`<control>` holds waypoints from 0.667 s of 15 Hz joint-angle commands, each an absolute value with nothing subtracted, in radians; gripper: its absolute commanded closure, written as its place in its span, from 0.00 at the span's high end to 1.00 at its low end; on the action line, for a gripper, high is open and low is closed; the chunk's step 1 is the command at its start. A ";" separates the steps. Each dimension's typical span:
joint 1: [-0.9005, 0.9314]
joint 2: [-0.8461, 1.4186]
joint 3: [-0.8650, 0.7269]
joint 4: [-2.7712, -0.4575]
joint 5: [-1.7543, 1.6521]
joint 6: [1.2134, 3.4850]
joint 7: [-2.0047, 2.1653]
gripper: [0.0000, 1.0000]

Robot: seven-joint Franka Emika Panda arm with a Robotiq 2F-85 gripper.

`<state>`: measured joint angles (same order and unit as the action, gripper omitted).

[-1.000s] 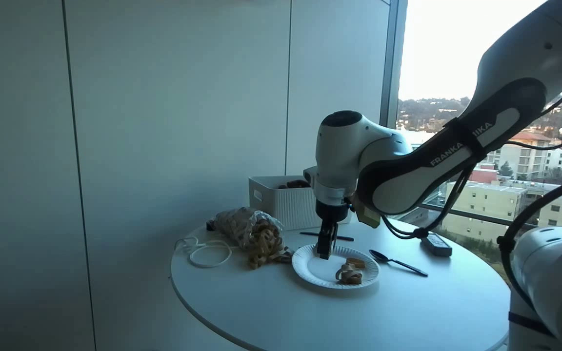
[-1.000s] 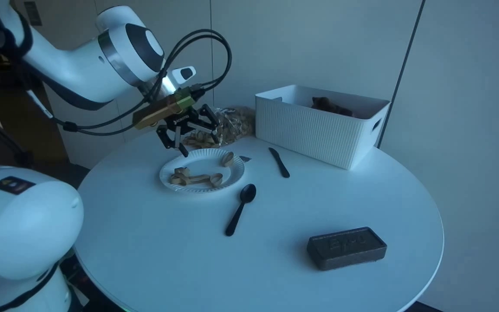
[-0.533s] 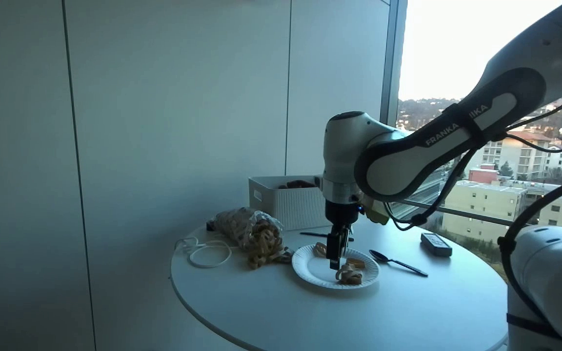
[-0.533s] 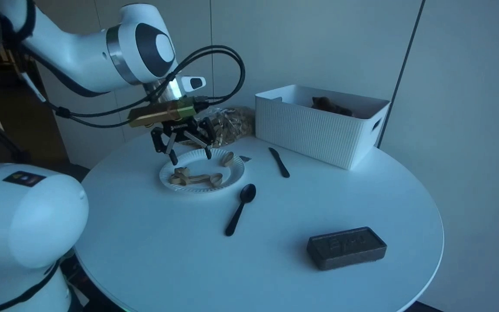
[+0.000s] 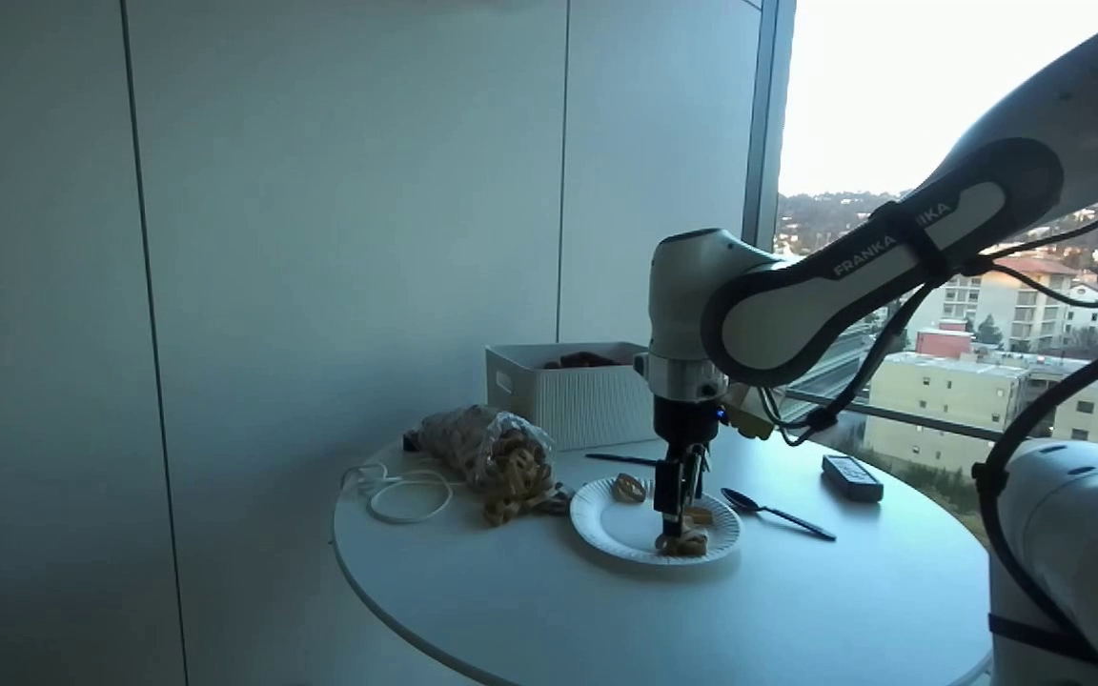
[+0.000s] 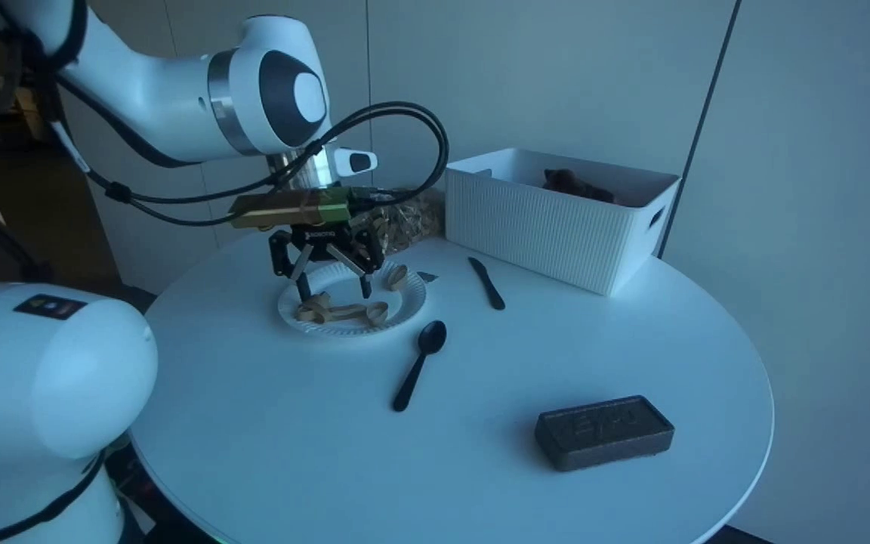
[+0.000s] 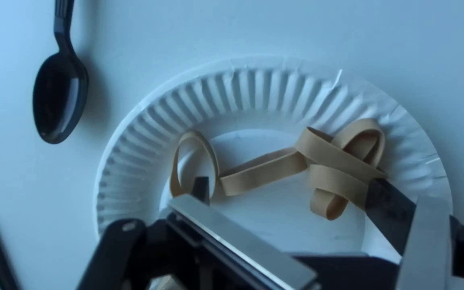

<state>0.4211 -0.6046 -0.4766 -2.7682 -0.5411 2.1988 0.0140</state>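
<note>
Currently, the gripper point(image 6: 335, 295) is hanging fingertips-down just above a white paper plate point(image 7: 256, 86), and its two fingers point(image 7: 389, 213) are standing wide apart, with part of the plate showing between them. Below the gripper, a tangled cluster of tan bands point(image 7: 336, 161) is lying on the plate; in the wrist view one fingertip is overlapping the cluster, but I cannot tell whether it is touching. Between the fingers in that view, a flat tan band point(image 7: 264, 171) is reaching from the cluster towards an upright tan loop point(image 6: 377, 312), which is standing near the other fingertip. A small tan coil point(image 6: 396, 277) is resting near the plate's rim, beside the gripper. Farther out from the gripper, past the plate, a black spoon point(image 7: 56, 98) is lying with its bowl as the nearer end, and a black knife point(image 6: 486, 283) is lying between the gripper and a ribbed white bin point(image 6: 548, 227). Left of the gripper in an exterior view, a clear bag point(image 5: 458, 438) is spilling a heap of tan strips point(image 5: 518, 476), and a white cable point(image 5: 404, 520) is curling beside it. Well apart from the gripper, a dark block point(image 6: 605, 432) is sitting on the round white table point(image 6: 480, 468).
</note>
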 commanded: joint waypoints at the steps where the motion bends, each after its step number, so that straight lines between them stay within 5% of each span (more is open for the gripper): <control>1: 0.479 -0.583 -0.528 -2.769 -0.540 2.221 0.015 1.00; 8: 0.531 -0.563 -0.622 -2.769 -0.532 2.207 0.018 1.00; 9: 0.541 -0.569 -0.633 -2.769 -0.529 2.210 0.016 0.75; 10: 0.548 -0.571 -0.642 -2.769 -0.530 2.210 0.017 0.73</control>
